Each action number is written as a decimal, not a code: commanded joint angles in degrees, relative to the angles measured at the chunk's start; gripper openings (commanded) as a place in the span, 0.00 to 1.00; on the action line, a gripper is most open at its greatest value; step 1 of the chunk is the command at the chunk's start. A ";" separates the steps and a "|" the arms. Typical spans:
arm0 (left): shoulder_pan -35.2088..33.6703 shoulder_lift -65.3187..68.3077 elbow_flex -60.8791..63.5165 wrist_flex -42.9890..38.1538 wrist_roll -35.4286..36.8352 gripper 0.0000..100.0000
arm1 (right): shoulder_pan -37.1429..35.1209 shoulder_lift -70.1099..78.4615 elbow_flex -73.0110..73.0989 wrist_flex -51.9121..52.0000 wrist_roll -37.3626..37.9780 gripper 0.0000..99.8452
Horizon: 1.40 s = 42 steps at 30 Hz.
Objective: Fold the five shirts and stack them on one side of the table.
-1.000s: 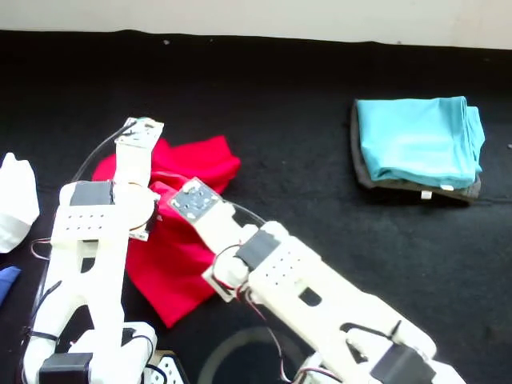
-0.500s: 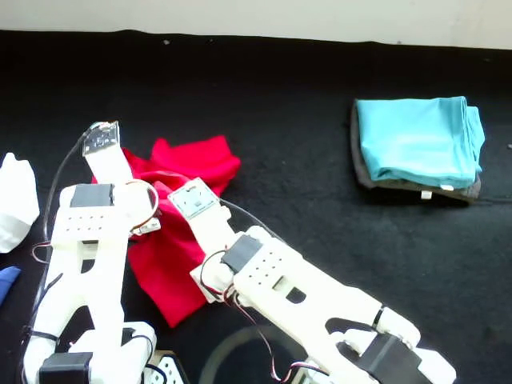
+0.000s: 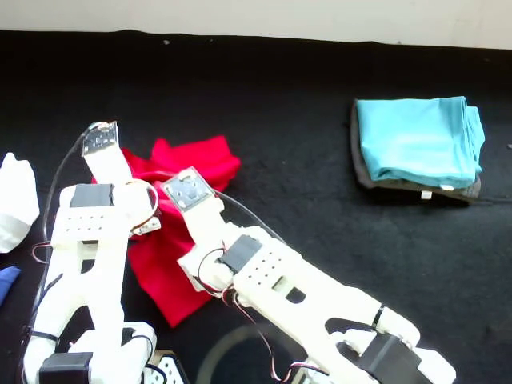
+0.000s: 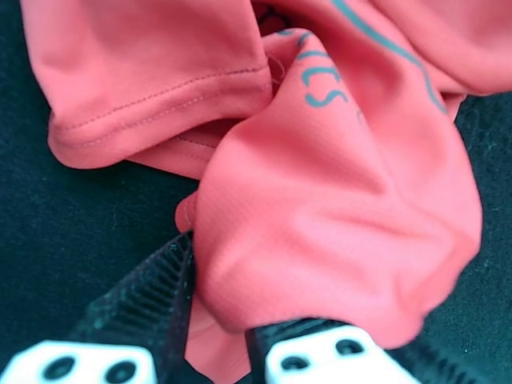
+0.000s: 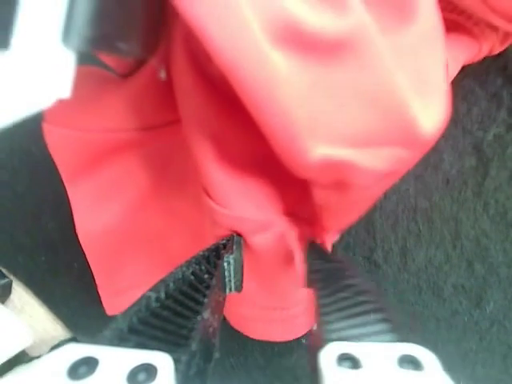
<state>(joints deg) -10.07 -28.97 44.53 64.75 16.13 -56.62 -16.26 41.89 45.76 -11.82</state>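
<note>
the crumpled, fine-mesh red shirt [image 3: 196,160] lay at the near left of the black felt-like table cover [image 3: 280,88], bunched between the two white arms. the left gripper [image 4: 216,320] had its ribbed black fingers [image 4: 144,296] pinched shut on a puffed fold of the cloth. the right gripper [image 5: 268,300] was still closing on a narrow pleat between its toothed pads [image 5: 188,300].

the step in hand looked like spreading the garment flat before any fold. to do it well, the two holds would need to draw apart low over the table until the cloth ran taut, each keeping a single layer rather than a wad. a double-stitched sleeve hem [image 4: 160,100] lay just beyond the left fingers and seemed the surer edge to hold.

the fabric looked thin, smooth and limp, rounding into soft bulges, so it would probably sag and slip. at the far right a turquoise folded shirt [image 3: 420,140] sat squarely on a dark grey folded shirt [image 3: 364,178], the neat stack this one should join.
</note>
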 commanded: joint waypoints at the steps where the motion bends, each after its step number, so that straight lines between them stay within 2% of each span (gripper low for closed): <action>1: -0.66 -0.48 -0.66 -0.62 0.53 0.01 | 0.31 2.15 -1.89 -0.75 -0.53 0.09; 8: -0.66 -0.57 -0.66 -0.70 0.53 0.01 | 0.31 11.03 -2.42 -0.84 -0.35 0.14; 10: -0.66 -0.57 -0.66 -0.88 0.53 0.01 | 0.48 12.26 -2.51 -0.84 -0.26 0.14; 12: -0.66 -0.57 -0.66 -0.88 0.53 0.01 | 1.89 12.44 -2.42 -0.84 -0.18 0.08; 14: -0.57 -0.57 -0.66 -0.88 0.44 0.01 | 4.70 12.26 -2.51 -0.92 -0.09 0.00; 24: -0.22 -0.57 -0.84 -0.62 0.26 0.01 | 23.16 8.57 -2.51 -0.92 10.46 0.01; 29: 1.10 -0.57 -0.92 -0.53 0.09 0.01 | 28.35 3.03 -2.51 -0.75 18.81 0.01; 36: 9.80 -0.57 -2.59 4.04 -5.19 0.01 | 36.79 -0.92 -2.51 -0.57 25.41 0.01; 42: 10.07 -0.48 0.66 4.40 -14.07 0.01 | 46.99 -6.46 -2.51 -0.84 31.21 0.01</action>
<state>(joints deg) -0.75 -28.88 44.79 68.88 6.46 -14.95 -18.46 41.45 45.49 16.48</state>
